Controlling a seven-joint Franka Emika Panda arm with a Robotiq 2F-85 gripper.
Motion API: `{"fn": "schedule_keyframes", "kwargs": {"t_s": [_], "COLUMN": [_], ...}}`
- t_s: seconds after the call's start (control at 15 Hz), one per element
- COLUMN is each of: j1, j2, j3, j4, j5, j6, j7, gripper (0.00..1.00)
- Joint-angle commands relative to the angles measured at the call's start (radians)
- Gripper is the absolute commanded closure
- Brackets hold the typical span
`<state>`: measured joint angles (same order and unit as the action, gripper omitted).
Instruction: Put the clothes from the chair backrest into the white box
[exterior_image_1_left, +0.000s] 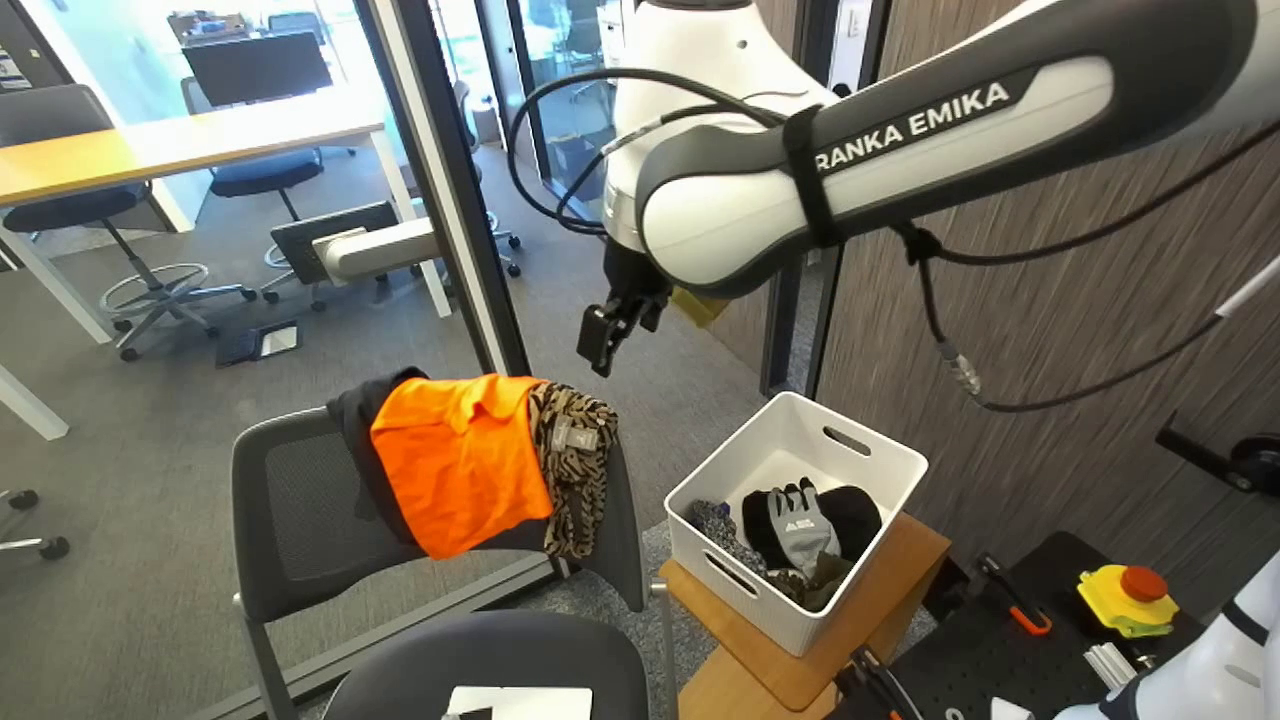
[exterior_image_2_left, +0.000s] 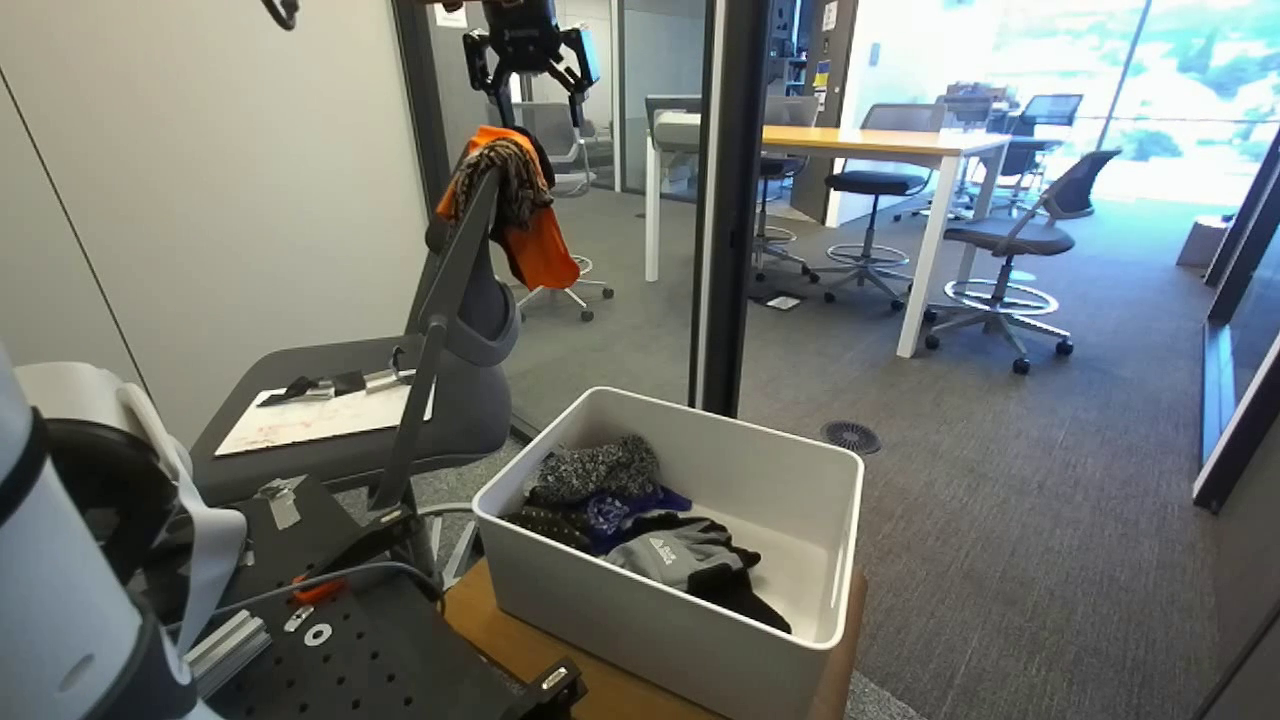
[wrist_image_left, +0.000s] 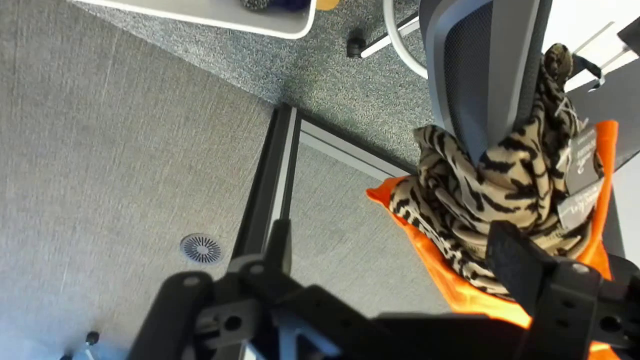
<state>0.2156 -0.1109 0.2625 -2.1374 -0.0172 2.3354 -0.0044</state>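
Note:
The orange garment (exterior_image_1_left: 465, 470) and the brown-and-tan patterned garment (exterior_image_1_left: 570, 505) hang over the dark grey chair backrest (exterior_image_1_left: 295, 510), with a black cloth (exterior_image_1_left: 355, 425) partly under the orange one. In the wrist view the patterned garment (wrist_image_left: 465, 195) lies bunched over the orange garment (wrist_image_left: 430, 255) at the backrest's edge. My gripper (exterior_image_1_left: 622, 335) is open and empty, with its fingers wide apart, and it also shows above the clothes (exterior_image_2_left: 541, 112). In the wrist view one finger overlaps the patterned garment; there is no contact. The white box (exterior_image_1_left: 690, 540) holds a grey glove (exterior_image_1_left: 803, 530) and several dark cloths.
A wooden stand (exterior_image_1_left: 900, 570) carries the box beside the chair. A white board (exterior_image_2_left: 325, 415) with small items lies on the chair seat. A black post (exterior_image_1_left: 455, 200) rises behind the chair. A black pegboard table (exterior_image_2_left: 350, 650) stands close to the box.

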Motion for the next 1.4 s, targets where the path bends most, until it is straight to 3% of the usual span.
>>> {"fn": "schedule_keyframes", "kwargs": {"t_s": [0.0,0.2,0.73,1.33], "j1": [0.028,0.058,0.102,0.161], "j2": [0.132,0.198,0.355,0.569], "j3": [0.027,0.040,0.068,0.058], "j4": [0.174,0.279,0.507,0.731], "j5": [-0.080,-0.090,0.043,-0.009], "j6": [-0.016,-0.047,-0.206,-0.375], "j7": [0.018,0.000,-0.137,-0.169], "gripper": [0.00,0.00,0.00,0.00]}}
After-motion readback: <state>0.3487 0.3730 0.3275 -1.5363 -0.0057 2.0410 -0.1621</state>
